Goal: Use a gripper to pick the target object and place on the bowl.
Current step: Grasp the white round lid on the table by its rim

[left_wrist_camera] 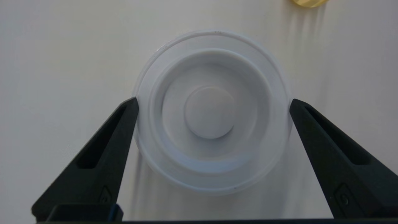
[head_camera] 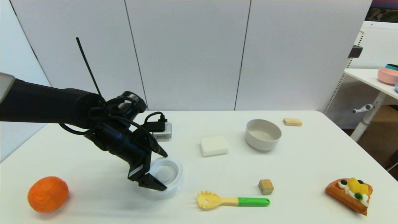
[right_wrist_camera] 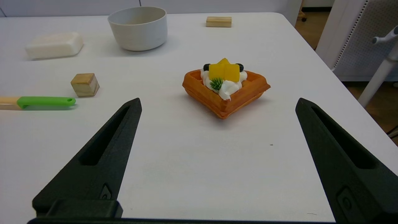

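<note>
White ringed container (left_wrist_camera: pixel 211 112) is sitting on the desk (head_camera: pixel 298 161), partly hidden behind the left gripper (left_wrist_camera: pixel 213 104), whose spread fingers are flanking its rim, not yet clenched; right gripper (right_wrist_camera: pixel 217 105) is gaping.

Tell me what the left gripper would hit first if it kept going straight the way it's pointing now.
Probably the white round ringed plastic container: the left gripper points down at it, open, fingers straddling its rim. If the fingers clear the rim, they would meet the white table. Depth is hard to judge.
</note>
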Available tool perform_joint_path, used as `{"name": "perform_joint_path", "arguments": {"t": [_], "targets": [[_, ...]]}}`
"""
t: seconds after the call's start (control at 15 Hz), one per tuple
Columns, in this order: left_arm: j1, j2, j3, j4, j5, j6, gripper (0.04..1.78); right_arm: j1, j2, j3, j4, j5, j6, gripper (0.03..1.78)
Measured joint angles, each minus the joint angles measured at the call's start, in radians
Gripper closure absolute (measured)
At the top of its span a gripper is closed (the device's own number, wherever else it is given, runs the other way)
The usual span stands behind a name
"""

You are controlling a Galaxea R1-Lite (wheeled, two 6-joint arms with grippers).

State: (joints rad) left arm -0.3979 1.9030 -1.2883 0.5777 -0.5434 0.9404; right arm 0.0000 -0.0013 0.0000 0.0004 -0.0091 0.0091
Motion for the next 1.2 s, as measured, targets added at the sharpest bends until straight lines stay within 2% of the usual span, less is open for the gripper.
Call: {"name": "perform_joint_path", "arguments": {"t": [0.6, 0.87, 1.2], "targets": [[0.003, 0.025, -0.040, 0.011, 0.001, -0.001, 0.11, 0.000, 0.000, 0.000, 0.000, 0.000, 0.001, 0.10], [0.004, -0.046, -0.054, 0.041, 0.006, -0.007, 0.11, 0.000, 0.000, 0.000, 0.000, 0.000, 0.000, 0.10], [0.014, -0.195, -0.044, 0.236, 0.015, 0.002, 0.11, 0.000, 0.000, 0.000, 0.000, 0.000, 0.000, 0.10]]}}
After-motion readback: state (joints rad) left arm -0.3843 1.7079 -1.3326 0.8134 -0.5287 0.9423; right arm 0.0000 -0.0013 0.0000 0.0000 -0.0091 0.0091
